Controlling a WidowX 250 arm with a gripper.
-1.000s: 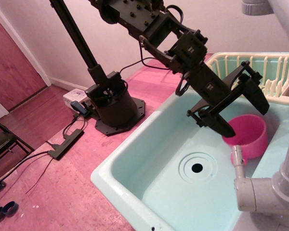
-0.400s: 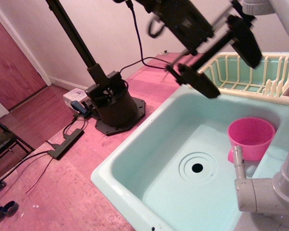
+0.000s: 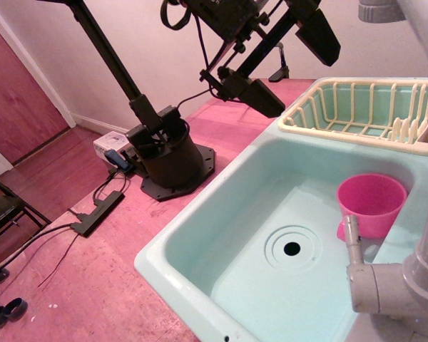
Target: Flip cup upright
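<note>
The bright pink cup [image 3: 371, 204] stands upright in the far right of the pale green sink [image 3: 200, 231], mouth up, partly behind the grey faucet spout [image 3: 352, 242]. My gripper [image 3: 294, 65] is high above the sink's back left rim, well clear of the cup. Its two black fingers [image 3: 255, 95] are spread apart and hold nothing.
A cream dish rack [image 3: 364, 114] sits behind the sink at the back right. The sink drain [image 3: 292, 249] is in the basin's middle. The arm's black base [image 3: 167, 153] stands on the pink table top, with cables and a power strip [image 3: 96, 211] to the left.
The gripper has let go of the cup and risen up and to the left, out of the sink. The cup has stayed upright in place.
</note>
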